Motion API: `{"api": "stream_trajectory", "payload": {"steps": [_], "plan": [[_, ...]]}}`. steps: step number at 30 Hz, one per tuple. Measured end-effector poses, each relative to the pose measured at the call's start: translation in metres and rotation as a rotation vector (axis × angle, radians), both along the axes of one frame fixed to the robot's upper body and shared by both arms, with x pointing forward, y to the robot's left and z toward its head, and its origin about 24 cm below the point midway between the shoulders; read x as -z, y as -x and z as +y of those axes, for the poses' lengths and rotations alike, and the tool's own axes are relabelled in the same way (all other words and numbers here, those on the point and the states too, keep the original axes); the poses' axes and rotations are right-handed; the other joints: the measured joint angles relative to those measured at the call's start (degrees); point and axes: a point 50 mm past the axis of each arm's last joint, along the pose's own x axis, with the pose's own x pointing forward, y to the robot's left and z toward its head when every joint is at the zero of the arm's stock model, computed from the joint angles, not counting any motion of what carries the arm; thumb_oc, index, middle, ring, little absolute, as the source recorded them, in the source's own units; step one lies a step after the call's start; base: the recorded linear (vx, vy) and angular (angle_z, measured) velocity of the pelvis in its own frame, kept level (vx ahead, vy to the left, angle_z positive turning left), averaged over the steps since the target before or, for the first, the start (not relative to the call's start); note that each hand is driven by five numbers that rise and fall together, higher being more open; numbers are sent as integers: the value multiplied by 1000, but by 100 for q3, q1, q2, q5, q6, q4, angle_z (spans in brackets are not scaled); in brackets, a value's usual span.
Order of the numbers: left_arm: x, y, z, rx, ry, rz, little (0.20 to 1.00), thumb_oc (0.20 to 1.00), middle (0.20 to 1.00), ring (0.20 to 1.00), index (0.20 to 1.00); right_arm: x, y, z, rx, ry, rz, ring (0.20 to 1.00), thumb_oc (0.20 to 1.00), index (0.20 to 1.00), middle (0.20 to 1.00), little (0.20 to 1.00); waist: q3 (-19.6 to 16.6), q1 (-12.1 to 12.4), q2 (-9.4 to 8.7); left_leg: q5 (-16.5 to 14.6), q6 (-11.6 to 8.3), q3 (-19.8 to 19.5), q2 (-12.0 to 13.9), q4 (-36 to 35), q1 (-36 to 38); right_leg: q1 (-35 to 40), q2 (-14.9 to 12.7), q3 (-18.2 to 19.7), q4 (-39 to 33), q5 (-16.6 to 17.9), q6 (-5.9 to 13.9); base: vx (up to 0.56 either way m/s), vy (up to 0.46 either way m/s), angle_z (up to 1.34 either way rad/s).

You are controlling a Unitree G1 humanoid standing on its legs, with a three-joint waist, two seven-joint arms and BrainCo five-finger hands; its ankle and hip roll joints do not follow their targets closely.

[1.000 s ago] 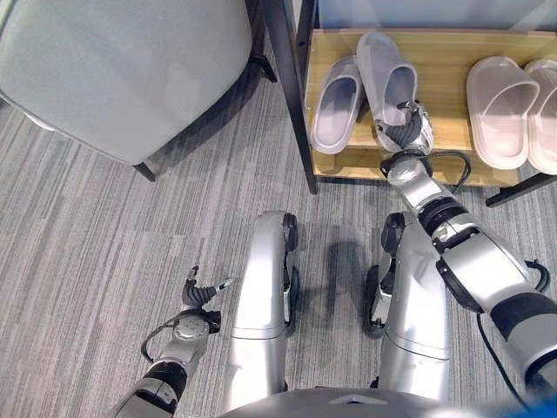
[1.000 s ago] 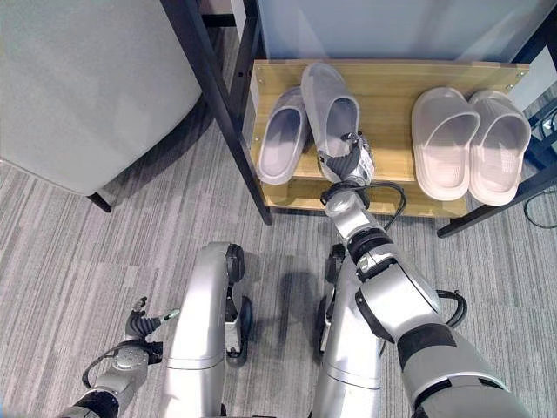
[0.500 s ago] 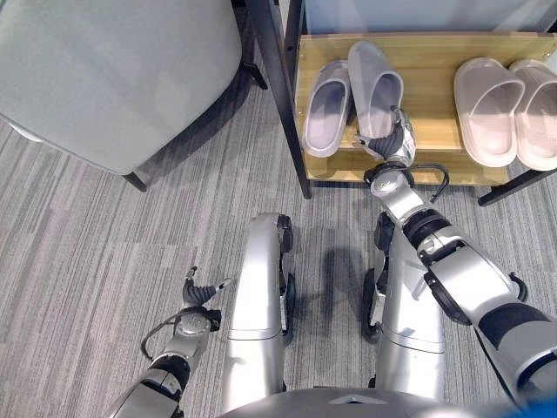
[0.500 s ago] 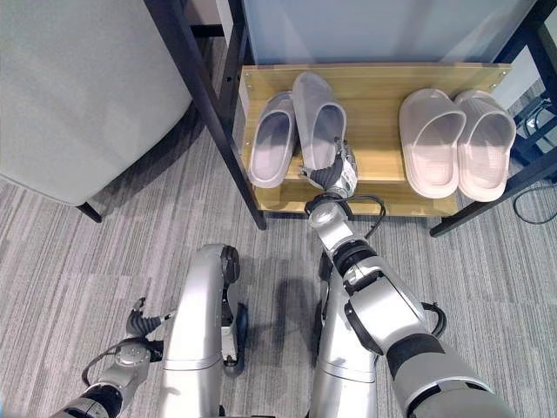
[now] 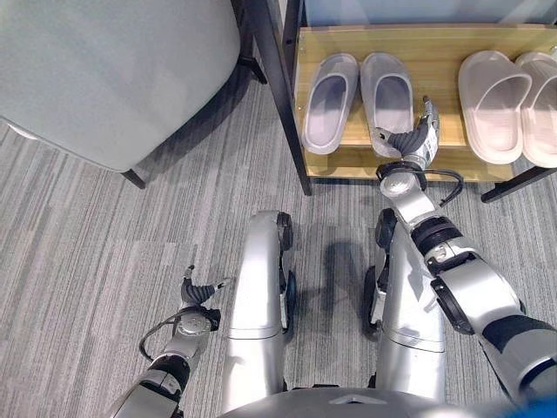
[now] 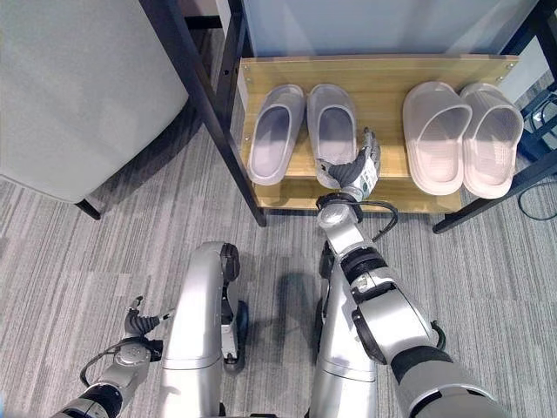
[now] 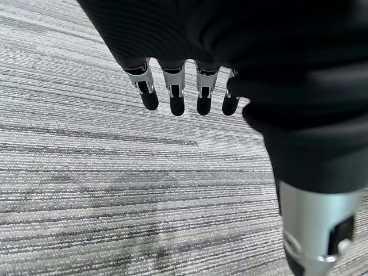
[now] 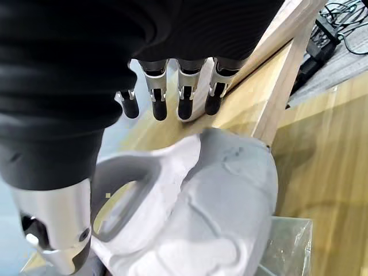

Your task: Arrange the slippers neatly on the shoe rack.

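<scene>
1. Grey slippers [image 5: 359, 100] lie side by side, flat, at the left end of the wooden shoe rack [image 5: 435, 39].
2. Right hand [image 5: 416, 141] rests at the heel of the right-hand grey slipper, fingers relaxed and apart, gripping nothing.
3. Beige slippers [image 5: 513, 104] sit paired at the rack's right end.
4. Left hand [image 5: 198, 294] hangs low over the grey carpet [image 5: 104, 244], fingers loose and empty.

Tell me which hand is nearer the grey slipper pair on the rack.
Right. The right hand sits at the heel of the grey slipper pair; the left hand hangs low over the carpet.
</scene>
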Motion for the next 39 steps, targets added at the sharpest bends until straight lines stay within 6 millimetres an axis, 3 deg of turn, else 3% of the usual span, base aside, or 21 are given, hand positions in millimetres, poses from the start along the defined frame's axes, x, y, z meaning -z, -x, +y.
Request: {"api": "stream_trajectory", "payload": {"steps": [5, 9, 23, 32, 39], "plan": [[4, 0, -10, 25, 6, 11, 1000, 1000, 1000, 1000, 1000, 5, 8, 14, -64, -250, -75, 1000, 1000, 1000, 1000, 1000, 15, 8, 28, -7, -14, 2, -3, 12, 19, 2, 0, 8, 39, -27, 45, 0, 0, 0], [2, -4, -11, 29, 1, 13, 1000, 1000, 1000, 1000, 1000, 11, 12, 19, -105, -290, -76, 1000, 1000, 1000, 1000, 1000, 18, -1, 29, -38, -42, -9, -19, 117, 12, 11, 3, 25, 135, -63, 41, 0, 0, 0], [7, 1, -5, 6, -16, 70, 1000, 1000, 1000, 1000, 1000, 10, 9, 33, -284, -317, -40, 1000, 1000, 1000, 1000, 1000, 23, -14, 13, -37, -39, -21, -24, 193, 30, 24, 0, 28, 216, -80, 25, 0, 0, 0], [7, -3, -3, -2, -25, 81, 1000, 1000, 1000, 1000, 1000, 15, 10, 38, -364, -311, 6, 1000, 1000, 1000, 1000, 1000, 57, -85, -90, -51, -66, -34, -40, 229, 151, 166, -9, 30, 257, -81, 38, 0, 0, 0], [5, -4, -3, -3, -19, 68, 1000, 1000, 1000, 1000, 1000, -3, 21, 27, -378, -321, -116, 1000, 1000, 1000, 1000, 1000, 63, -126, -107, -52, -68, -33, -55, 231, 184, 198, -21, 32, 274, -83, 36, -1, -16, 1]]}}
